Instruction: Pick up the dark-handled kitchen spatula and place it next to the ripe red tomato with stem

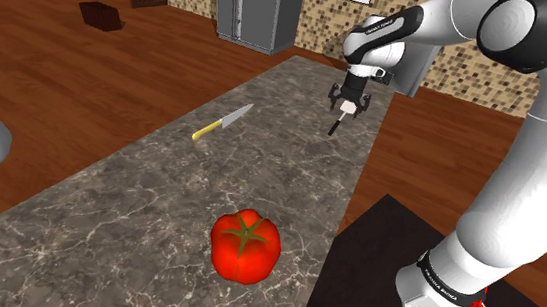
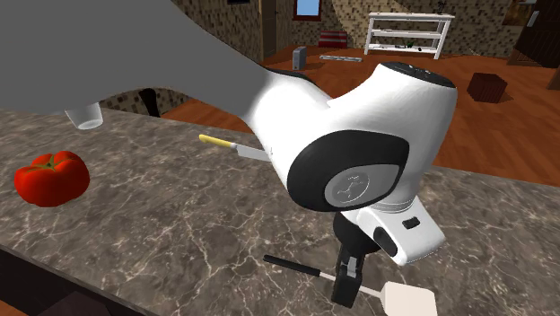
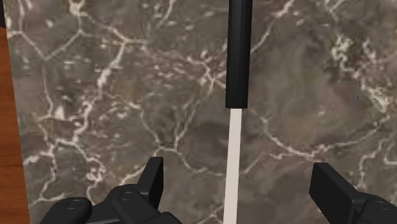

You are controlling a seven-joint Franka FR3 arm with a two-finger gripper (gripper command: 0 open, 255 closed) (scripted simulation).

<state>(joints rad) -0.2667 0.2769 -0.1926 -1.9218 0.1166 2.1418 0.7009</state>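
The spatula lies flat on the marble counter (image 1: 116, 220); its black handle (image 3: 239, 51) continues into a thin white shaft (image 3: 233, 159), and its white blade (image 2: 408, 299) rests near the counter's edge. My gripper (image 3: 236, 170) is open, low over the spatula (image 2: 292, 266), its fingers standing on either side of the shaft without touching it. In the shoulder view the gripper (image 1: 346, 110) hangs over the spatula (image 1: 336, 126) near the counter's far right edge. The red tomato (image 1: 246, 246) with a green stem sits well nearer the camera, also seen as the tomato (image 2: 51, 178) in the second exterior view.
A yellow-handled knife (image 1: 222, 122) lies on the counter to the shoulder view's left of the gripper. A glass (image 2: 87, 115) stands beyond the tomato. The counter's right edge drops to the dark stand top (image 1: 380, 259). A grey cabinet (image 1: 258, 10) stands on the wooden floor behind.
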